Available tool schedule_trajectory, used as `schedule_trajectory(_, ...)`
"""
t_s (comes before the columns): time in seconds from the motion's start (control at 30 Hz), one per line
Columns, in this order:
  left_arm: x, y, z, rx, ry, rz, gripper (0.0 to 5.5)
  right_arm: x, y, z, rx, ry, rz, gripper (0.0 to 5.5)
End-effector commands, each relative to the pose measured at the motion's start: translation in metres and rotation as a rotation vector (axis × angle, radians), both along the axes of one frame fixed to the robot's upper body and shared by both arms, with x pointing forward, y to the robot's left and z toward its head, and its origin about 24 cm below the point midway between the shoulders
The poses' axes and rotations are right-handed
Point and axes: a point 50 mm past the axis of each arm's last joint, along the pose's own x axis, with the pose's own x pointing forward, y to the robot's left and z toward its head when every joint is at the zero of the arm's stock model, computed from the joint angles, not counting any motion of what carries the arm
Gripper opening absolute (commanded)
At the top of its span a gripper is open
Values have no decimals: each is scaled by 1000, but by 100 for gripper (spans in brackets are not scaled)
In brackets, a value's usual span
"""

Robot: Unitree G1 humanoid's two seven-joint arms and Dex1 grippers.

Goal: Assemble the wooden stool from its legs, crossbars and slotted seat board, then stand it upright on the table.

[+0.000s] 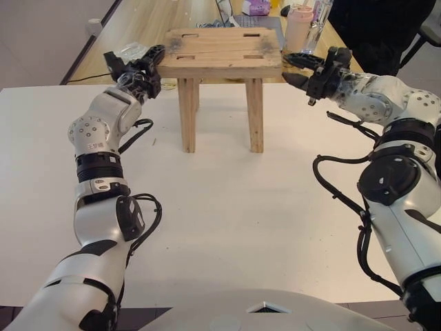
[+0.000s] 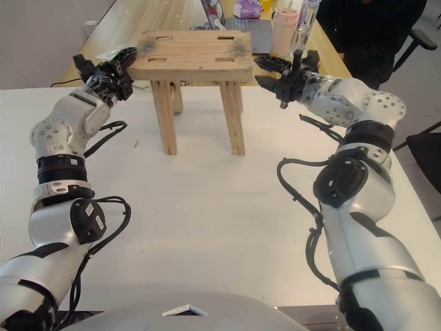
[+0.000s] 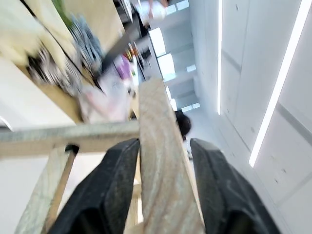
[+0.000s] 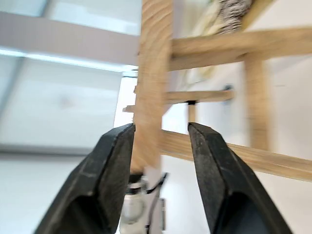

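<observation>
The assembled wooden stool (image 1: 220, 49) stands upright on its legs (image 1: 187, 114) at the far side of the white table (image 1: 227, 214). Its slotted seat board (image 2: 189, 52) faces up. My left gripper (image 1: 150, 61) is at the seat's left edge and is open. In the left wrist view its fingers (image 3: 114, 180) straddle the board's edge (image 3: 161, 161), with a small gap on one side. At the seat's right edge, my right gripper (image 1: 295, 69) is also open. Its fingers (image 4: 109, 170) sit above and below the board (image 4: 152, 87) without clamping it.
A wooden desk (image 1: 145, 27) stands just behind the table, close to the stool. On it are a pink cup (image 1: 298, 27), a laptop (image 1: 238, 15) and a plastic bag (image 1: 131, 49). The near half of the white table is bare.
</observation>
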Motion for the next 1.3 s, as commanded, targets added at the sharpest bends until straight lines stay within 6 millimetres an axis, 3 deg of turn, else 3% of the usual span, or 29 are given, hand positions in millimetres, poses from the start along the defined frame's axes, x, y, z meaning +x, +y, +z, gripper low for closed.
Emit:
schedule_trajectory(0.03, -9, 24, -30, -15, 11, 130, 248, 1, -12, -7, -20, 1, -64, 267)
schedule_trajectory(0.17, -18, 38, -29, 69, -72, 218, 283, -4, -26, -23, -14, -37, -143, 332)
schedule_trajectory(0.3, -30, 48, -38, 191, -111, 290, 267, -14, -24, -38, -9, -91, -156, 340)
schedule_trajectory(0.4, -38, 55, -43, 330, -147, 363, 234, -20, -24, -43, -102, -182, -208, 340)
schedule_trajectory(0.53, -48, 57, -37, 454, -264, 460, 184, -31, -21, -50, -152, -303, -279, 274)
schedule_trajectory(0.63, -43, 45, -26, 609, -354, 460, 149, -37, -13, -55, -177, -345, -264, 244)
schedule_trajectory(0.7, -35, 35, -18, 543, -381, 423, 149, -38, -8, -57, -169, -348, -246, 244)
schedule_trajectory(0.87, -32, 23, 3, 541, -515, 399, 223, -38, -4, -60, -173, -353, -241, 327)
schedule_trajectory(1.03, -50, 14, 14, 860, -725, 501, 243, -40, -2, -65, -291, -406, -265, 348)
schedule_trajectory(1.1, -58, 12, 14, 1018, -780, 577, 243, -42, -1, -69, -347, -434, -278, 348)
schedule_trajectory(1.17, -66, 4, 9, 1051, -817, 592, 208, -44, 1, -72, -395, -461, -301, 313)
schedule_trajectory(1.3, -98, -48, -30, 970, -788, 385, 139, -57, 4, -78, -650, -579, -395, 239)
